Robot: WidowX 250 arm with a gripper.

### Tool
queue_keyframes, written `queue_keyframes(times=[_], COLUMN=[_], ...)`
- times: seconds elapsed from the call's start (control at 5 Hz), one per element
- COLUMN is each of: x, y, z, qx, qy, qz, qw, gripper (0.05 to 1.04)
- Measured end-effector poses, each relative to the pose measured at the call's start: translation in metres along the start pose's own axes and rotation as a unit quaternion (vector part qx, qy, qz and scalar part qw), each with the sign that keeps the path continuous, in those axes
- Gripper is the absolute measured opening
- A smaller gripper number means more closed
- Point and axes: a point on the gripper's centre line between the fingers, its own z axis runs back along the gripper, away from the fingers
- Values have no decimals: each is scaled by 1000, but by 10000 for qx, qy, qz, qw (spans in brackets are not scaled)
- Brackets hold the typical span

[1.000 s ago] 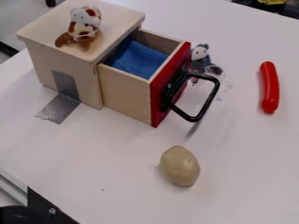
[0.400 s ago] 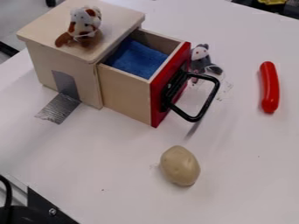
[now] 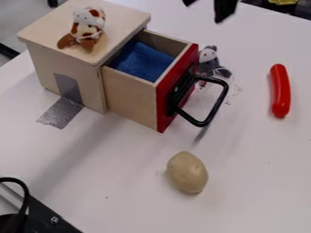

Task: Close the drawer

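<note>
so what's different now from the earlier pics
The gripper has come into view at the top edge, clear of the drawer, and the black cable at lower left has shifted right. The drawer is still open; potato, red sausage, spotted toy and grey toy stayed put.

white table (image 3: 121, 182) under wooden drawer box (image 3: 86, 82), tape (image 3: 61, 113), plush toy (image 3: 209, 63), red sausage (image 3: 280, 91), potato (image 3: 187, 173)
</note>
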Motion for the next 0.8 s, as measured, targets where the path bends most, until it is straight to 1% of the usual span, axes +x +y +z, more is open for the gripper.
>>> queue_keyframes(times=[0.2, 0.4, 0.6, 0.8], x=[-7, -10, -17, -22], y=[-30, -47, -54, -53], z=[-21, -46, -79, -102], qx=[13, 285, 509, 585], qy=[183, 478, 580, 749], qz=[-83, -42, 249, 380], qw=[9998, 9984, 9967, 9948], gripper=[1001, 1001, 1001, 1001])
